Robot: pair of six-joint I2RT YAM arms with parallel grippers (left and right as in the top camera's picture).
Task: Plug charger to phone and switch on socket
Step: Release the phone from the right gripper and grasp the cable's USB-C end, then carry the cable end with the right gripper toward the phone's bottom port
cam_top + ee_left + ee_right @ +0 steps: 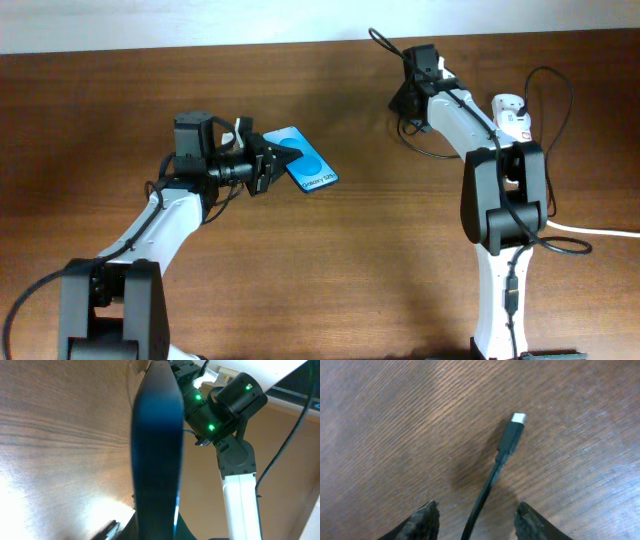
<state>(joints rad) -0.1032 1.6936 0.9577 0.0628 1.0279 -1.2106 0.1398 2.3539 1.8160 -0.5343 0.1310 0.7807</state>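
Observation:
The phone (310, 168), blue screen up, is held at the middle of its long left edge by my left gripper (278, 160), which is shut on it. In the left wrist view the phone (157, 445) shows edge-on as a dark slab between the fingers (156, 529). The charger's black cable (415, 146) lies on the table under my right gripper (406, 100). In the right wrist view its plug tip (514, 430) lies flat on the wood, and the cable runs back between the open fingers (480, 521), which are not touching it. The white socket (512, 115) lies at the far right.
A thick white cord (595, 231) runs off the right edge. A thin black cable loops above the socket (550, 85). The right arm (235, 440) shows beyond the phone in the left wrist view. The wooden table (330, 270) spreads between the arm bases.

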